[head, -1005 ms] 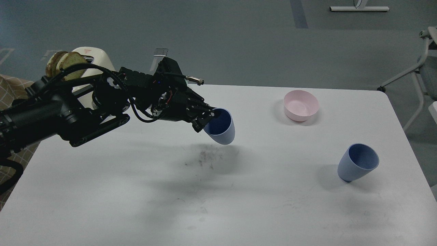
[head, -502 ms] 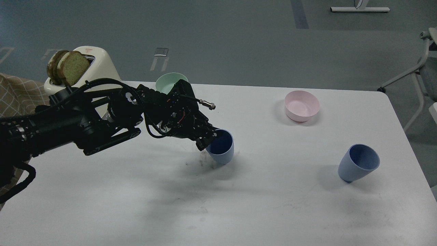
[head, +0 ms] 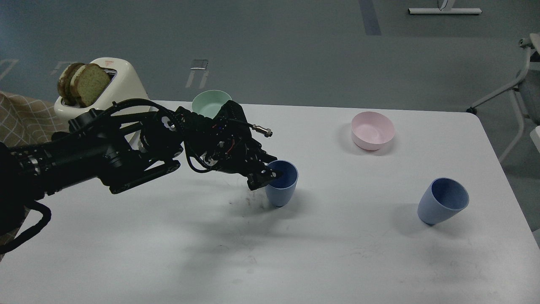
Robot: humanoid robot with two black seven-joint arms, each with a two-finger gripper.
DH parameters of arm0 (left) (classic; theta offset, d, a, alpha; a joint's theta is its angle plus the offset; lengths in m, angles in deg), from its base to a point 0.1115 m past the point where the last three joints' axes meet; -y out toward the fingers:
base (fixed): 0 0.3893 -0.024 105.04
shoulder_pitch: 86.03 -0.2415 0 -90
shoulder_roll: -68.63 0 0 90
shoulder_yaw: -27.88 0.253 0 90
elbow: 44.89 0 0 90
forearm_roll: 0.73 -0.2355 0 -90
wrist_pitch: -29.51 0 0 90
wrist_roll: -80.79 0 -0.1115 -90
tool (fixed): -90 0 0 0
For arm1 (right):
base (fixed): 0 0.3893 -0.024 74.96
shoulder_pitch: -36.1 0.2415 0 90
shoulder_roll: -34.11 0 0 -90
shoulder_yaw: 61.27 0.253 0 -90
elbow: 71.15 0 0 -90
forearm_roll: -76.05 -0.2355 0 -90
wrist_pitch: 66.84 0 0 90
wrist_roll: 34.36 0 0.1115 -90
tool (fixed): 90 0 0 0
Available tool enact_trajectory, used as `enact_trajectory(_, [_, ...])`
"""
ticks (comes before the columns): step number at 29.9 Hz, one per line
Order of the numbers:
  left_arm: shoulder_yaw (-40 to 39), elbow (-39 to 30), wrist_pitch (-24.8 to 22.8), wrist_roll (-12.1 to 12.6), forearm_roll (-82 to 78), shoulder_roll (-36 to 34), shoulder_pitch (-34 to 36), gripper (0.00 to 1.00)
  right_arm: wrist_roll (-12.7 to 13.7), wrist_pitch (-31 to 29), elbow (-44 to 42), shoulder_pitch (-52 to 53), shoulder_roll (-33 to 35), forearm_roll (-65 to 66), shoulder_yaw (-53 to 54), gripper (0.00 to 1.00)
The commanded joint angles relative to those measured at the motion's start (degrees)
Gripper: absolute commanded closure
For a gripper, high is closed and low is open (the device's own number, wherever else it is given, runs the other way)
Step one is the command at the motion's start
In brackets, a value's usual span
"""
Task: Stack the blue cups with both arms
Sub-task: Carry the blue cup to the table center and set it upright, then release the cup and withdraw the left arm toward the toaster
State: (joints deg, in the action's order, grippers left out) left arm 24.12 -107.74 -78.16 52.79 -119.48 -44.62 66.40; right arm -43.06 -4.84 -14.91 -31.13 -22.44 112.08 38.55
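Note:
One blue cup (head: pixel 282 185) stands upright on the white table (head: pixel 270 253), near the middle. My left gripper (head: pixel 266 175) is shut on its left rim, one finger inside and one outside. The second blue cup (head: pixel 442 201) stands alone at the right, opening up and leaning right, with nothing touching it. My left arm reaches in from the left edge. My right arm and gripper are out of view.
A pale pink bowl (head: pixel 373 130) sits at the back right. A mint-green bowl (head: pixel 209 102) sits at the back, partly behind my arm. A cream toaster (head: pixel 110 88) with bread slices (head: pixel 82 84) stands at the back left. Dark smudges mark the table left of the held cup.
My left gripper has come down and to the right with the cup. The cup went from tilted in the air to upright on the table. The green bowl came into view.

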Motion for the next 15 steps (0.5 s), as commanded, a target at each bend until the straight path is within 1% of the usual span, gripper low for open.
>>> enact_trajectory(1, [-0.4,-0.1,0.0,0.0,0.2,0.0,0.1,0.37,0.0,0.0,0.0,-0.1,0.3,0.0,0.1,0.0])
enact_trajectory(6, [-1.7,0.0,0.4,0.0,6.0,-0.8,0.9,0.28,0.0,0.0,0.0,-0.6,0.5,0.0,0.4,0.0])
enact_trajectory(8, [-4.1,0.0,0.4,0.0,9.7,-1.4,1.0,0.23,0.0,0.0,0.4,-0.7,0.5,0.0,0.4,0.0])
enact_trajectory(11, [-8.2,0.0,0.4,0.0,14.9,-3.7,0.9,0.2,0.0,0.0,1.8,-0.7,0.6,0.0,0.4,0.0])
enact_trajectory(13, [-11.2,0.0,0.4,0.0,20.8,-4.7,0.8,0.15,0.1,0.0,2.7,-0.7,0.7,0.0,0.4,0.0])
enact_trajectory(15, [-16.2,1.1,0.4,0.0,30.8,-5.1,0.2,0.1,0.2,0.0,3.8,-0.7,1.8,0.0,0.5,0.0])
